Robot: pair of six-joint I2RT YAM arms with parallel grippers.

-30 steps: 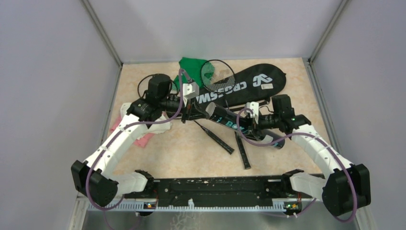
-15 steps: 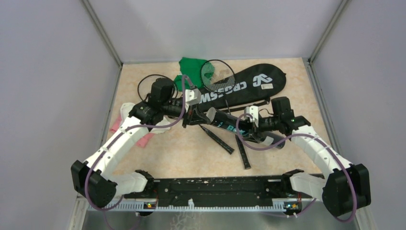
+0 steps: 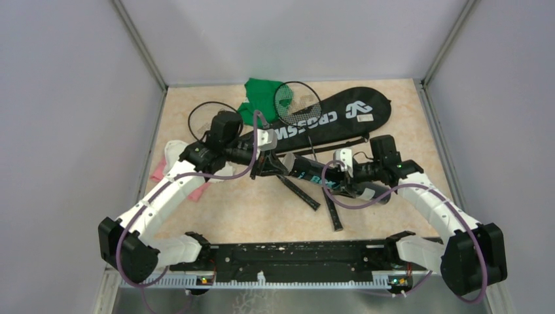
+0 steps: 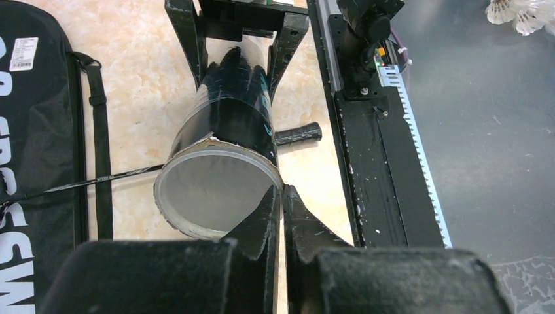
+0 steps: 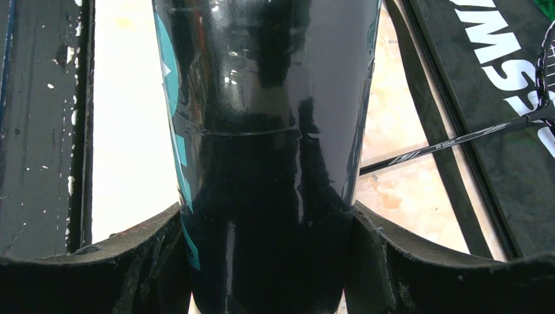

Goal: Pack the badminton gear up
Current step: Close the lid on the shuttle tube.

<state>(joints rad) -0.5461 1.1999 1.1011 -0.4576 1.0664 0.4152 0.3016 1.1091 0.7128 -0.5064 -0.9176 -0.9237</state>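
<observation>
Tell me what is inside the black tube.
Through the open end of the black tube only a pale grey inside shows, with nothing in sight. Farther in, its black wall covers whatever is there.

The black tube (image 3: 313, 174) has swung its open end farther from the CROSSWAY racket bag (image 3: 340, 115) and now lies less steeply slanted. The left gripper (image 4: 280, 199) has moved with that end, away from the bag. The right gripper (image 5: 267, 209) has drawn slightly back from the bag too.
</observation>
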